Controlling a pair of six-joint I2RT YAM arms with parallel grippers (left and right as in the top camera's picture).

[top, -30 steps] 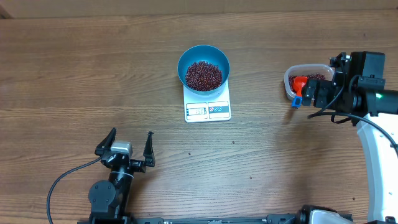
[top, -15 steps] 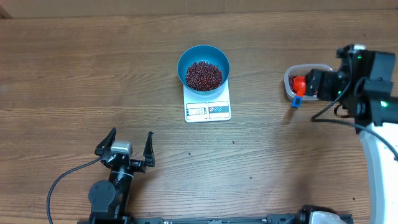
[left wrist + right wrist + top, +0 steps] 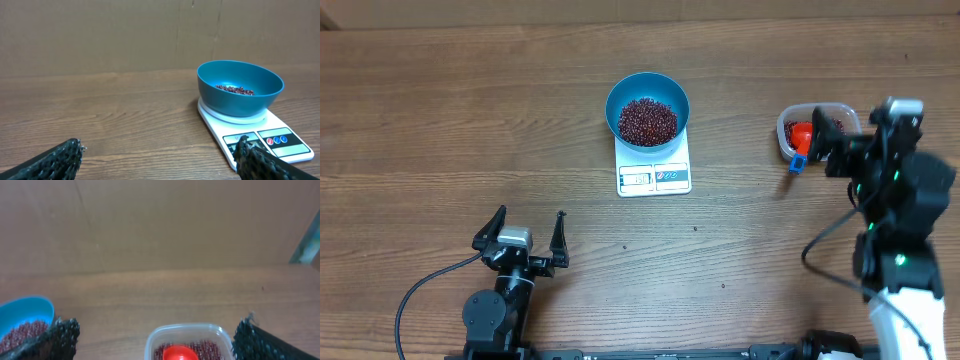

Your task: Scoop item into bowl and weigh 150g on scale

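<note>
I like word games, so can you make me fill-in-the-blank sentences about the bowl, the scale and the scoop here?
The bowl standing on the white kitchen scale is coloured ____.
Inside it lies a heap of small red-brown ____.
The red scoop rests in the clear plastic ____.
Missing words: blue; beans; container.

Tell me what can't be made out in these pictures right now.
- Scale reading: too small in the overhead view; in the left wrist view a black finger partly covers the display.
- Red scoop: cut off by the bottom edge of the right wrist view.
- Clear container: near half out of frame in that view; overhead, the right arm overlaps its right side.
</note>
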